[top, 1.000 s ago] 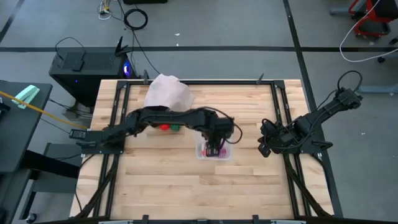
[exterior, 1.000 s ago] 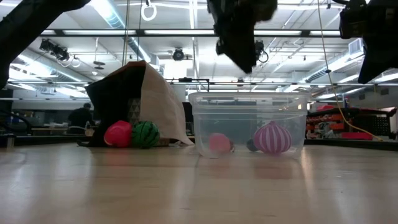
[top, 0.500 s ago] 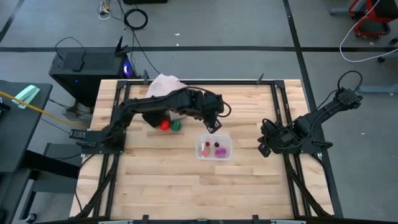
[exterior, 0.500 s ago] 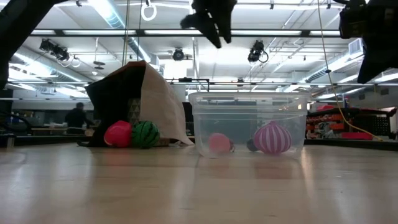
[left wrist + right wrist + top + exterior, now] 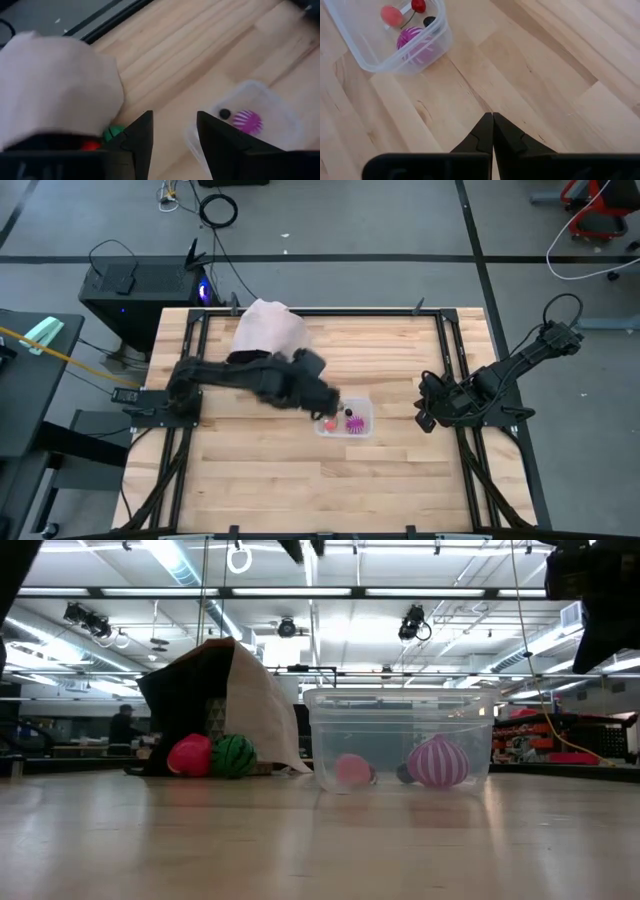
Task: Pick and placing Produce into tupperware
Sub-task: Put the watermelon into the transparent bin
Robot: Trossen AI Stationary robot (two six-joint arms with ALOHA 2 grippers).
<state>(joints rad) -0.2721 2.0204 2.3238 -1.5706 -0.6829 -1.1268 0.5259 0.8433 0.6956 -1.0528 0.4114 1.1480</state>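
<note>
Your left gripper (image 5: 172, 132) hangs spread and empty, the clear tub (image 5: 280, 107) just beyond, the red and green produce (image 5: 114, 132) beside it awaiting pickup. Your right gripper (image 5: 492, 131) waits pressed together, well clear.

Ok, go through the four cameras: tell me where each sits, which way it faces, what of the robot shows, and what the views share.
High view: overhead, facing straight down; both arms show, the left arm reaching toward the tupperware, the right arm parked at the table's right edge.
Low view: at table-top height, facing level across the table; dark arm parts at the top edge.
Left wrist view: on the left arm, looking down past the open left end effector at the bag.
Right wrist view: on the right arm, past the shut right end effector.
Shared: all four show the tupperware and its spiky purple fruit.
</note>
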